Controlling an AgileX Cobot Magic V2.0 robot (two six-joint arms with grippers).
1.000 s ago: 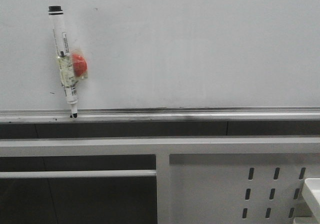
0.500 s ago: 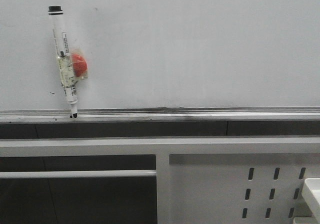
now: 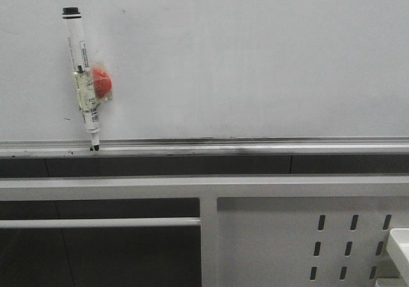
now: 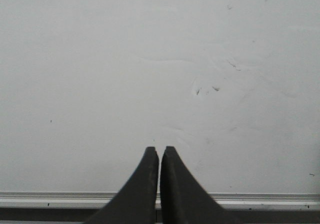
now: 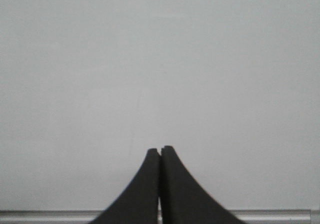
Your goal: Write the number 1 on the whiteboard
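Whiteboard (image 3: 255,57) fills the upper half of the front view, its pale glossy face bare of any long marker stroke; only small dark specks and faint smudges show on it. A silver rail (image 3: 255,147) runs along its lower edge. At the left, a marker (image 3: 82,76) leans against the board, black cap up, tip resting on the rail, with a red round magnet (image 3: 101,82) taped to its barrel. Below the rail stands a white perforated metal frame (image 3: 287,188). In the left wrist view, the left gripper (image 4: 159,151) faces the board with its fingers nearly together, a thin slit between them, holding nothing. The right gripper (image 5: 160,150) likewise faces the board, fingers pressed together and empty.
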